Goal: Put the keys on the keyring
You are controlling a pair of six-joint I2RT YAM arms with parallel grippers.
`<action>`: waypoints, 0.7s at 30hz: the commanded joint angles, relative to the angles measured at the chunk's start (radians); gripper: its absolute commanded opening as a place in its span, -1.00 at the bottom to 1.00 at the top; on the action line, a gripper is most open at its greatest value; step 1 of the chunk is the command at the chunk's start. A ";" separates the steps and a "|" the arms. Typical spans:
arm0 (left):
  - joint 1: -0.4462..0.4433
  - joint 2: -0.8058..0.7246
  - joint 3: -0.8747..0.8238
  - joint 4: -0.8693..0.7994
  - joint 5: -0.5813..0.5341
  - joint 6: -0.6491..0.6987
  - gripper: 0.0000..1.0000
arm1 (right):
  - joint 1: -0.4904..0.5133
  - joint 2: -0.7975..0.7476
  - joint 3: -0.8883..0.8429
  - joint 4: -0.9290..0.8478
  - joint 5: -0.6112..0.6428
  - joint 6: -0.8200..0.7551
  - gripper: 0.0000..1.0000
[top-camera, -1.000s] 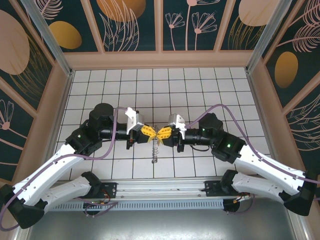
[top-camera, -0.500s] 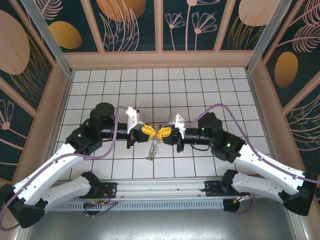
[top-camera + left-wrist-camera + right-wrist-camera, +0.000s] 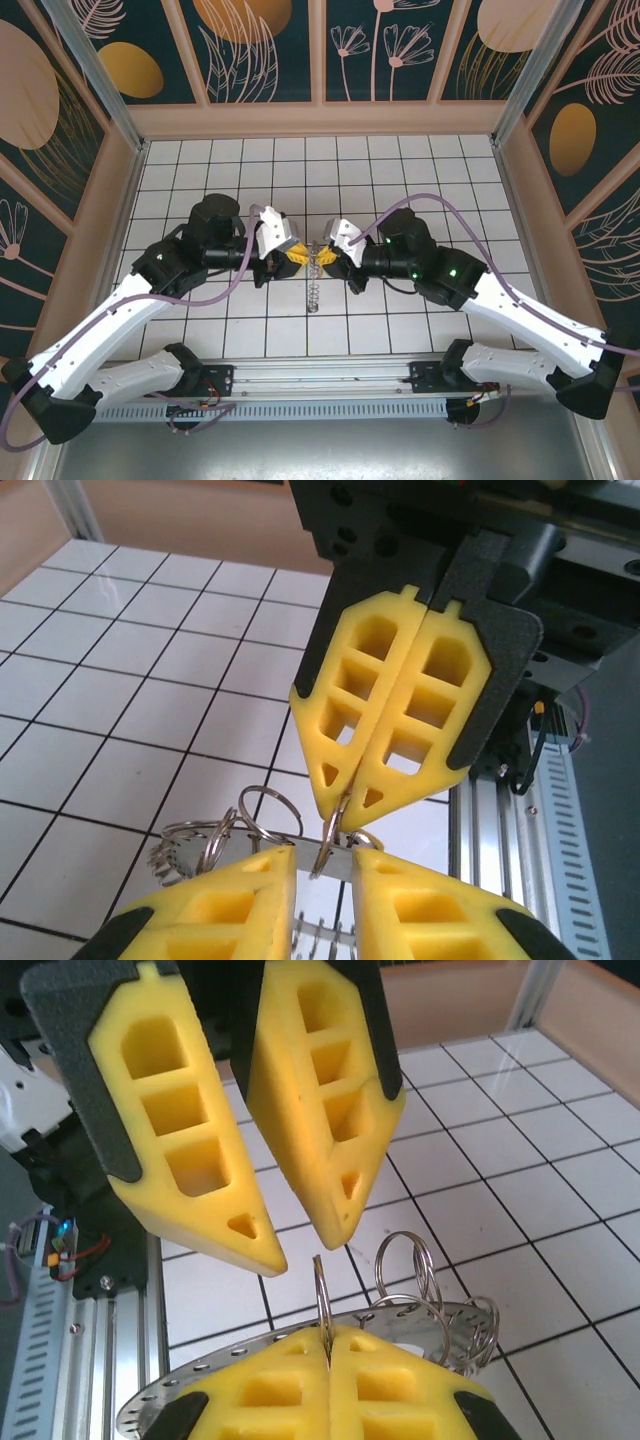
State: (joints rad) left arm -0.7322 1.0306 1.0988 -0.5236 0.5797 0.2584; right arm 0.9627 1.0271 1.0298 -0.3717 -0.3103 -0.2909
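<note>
Two grippers held the keyring (image 3: 440,1313), but now the left gripper (image 3: 303,1250) opens a little, empty, so the shut right gripper (image 3: 328,1345) keeps it alone.

From the 7 o'clock corner of the overhead view the left arm (image 3: 110,320) bends in toward the middle, and the right arm (image 3: 520,310) mirrors it from 5 o'clock. The wrists are level and the tips nearly meet. The left pincer (image 3: 297,258) points to 3 o'clock, its yellow fingers (image 3: 330,1160) slightly parted. The right pincer (image 3: 328,256) points to 9 o'clock, pressed closed on a thin metal ring (image 3: 320,1295).
</note>
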 commanded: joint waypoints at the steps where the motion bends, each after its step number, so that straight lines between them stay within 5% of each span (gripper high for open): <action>1: -0.005 0.023 0.043 -0.066 -0.022 0.050 -0.57 | -0.002 0.011 0.060 -0.042 0.014 -0.049 -1.00; 21: -0.010 0.089 0.054 -0.035 0.085 0.050 -0.80 | -0.040 0.046 0.099 -0.041 -0.102 -0.090 -1.00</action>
State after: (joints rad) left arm -0.7341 1.1084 1.1431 -0.5789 0.6216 0.3042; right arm 0.9298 1.0771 1.0809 -0.4370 -0.3790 -0.3618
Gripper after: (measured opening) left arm 0.109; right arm 0.059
